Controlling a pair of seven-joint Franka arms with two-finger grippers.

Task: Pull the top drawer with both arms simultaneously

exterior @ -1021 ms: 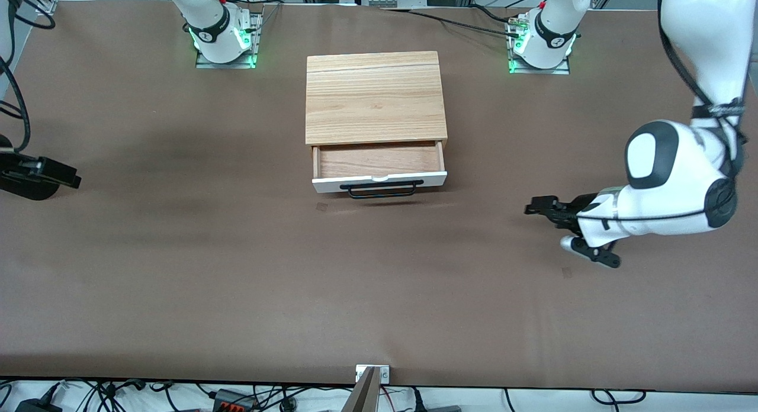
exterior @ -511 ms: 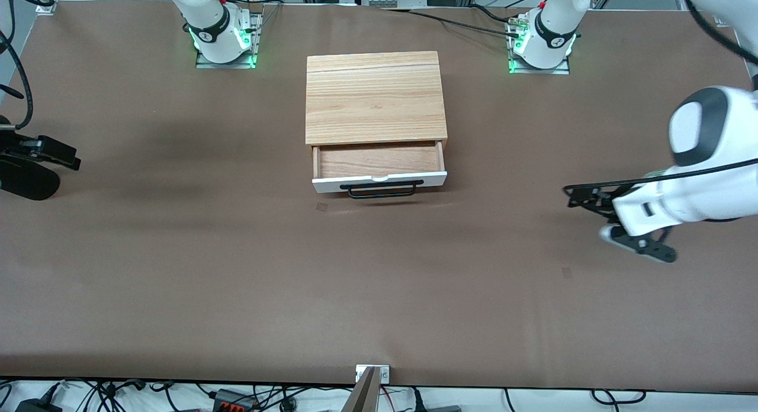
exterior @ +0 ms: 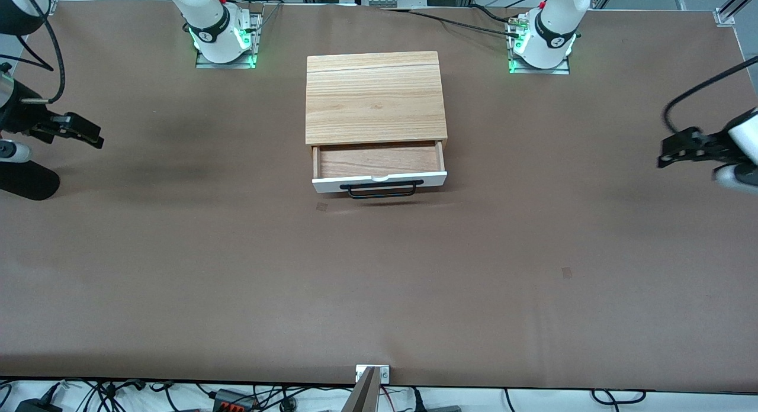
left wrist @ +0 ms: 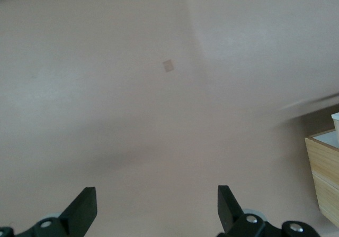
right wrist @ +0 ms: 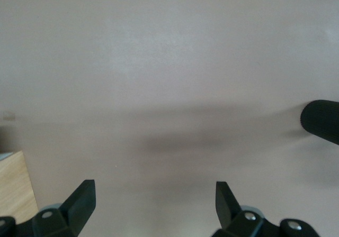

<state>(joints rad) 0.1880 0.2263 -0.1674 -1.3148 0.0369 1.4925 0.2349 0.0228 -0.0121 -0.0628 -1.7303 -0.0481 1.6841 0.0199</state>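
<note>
The top drawer (exterior: 379,180) stands pulled out from the cabinet (exterior: 375,98), its light wood inside (exterior: 379,160) showing and its black bar handle (exterior: 382,190) free. My left gripper (exterior: 664,157) is open and empty over the table at the left arm's end, well apart from the drawer. My right gripper (exterior: 96,141) is open and empty over the table at the right arm's end. The left wrist view shows open fingers (left wrist: 83,208) over bare table and a cabinet edge (left wrist: 324,179). The right wrist view shows open fingers (right wrist: 82,197) and a cabinet corner (right wrist: 16,189).
The brown table (exterior: 379,282) stretches wide on the side of the drawer nearer the front camera. A black rounded object (exterior: 26,184) lies by the right gripper and shows in the right wrist view (right wrist: 322,121). Small marks (exterior: 567,273) dot the table.
The left arm has swung away from the drawer toward its end of the table. The right gripper has moved toward the bases' side and slightly inward. The drawer has not moved.
</note>
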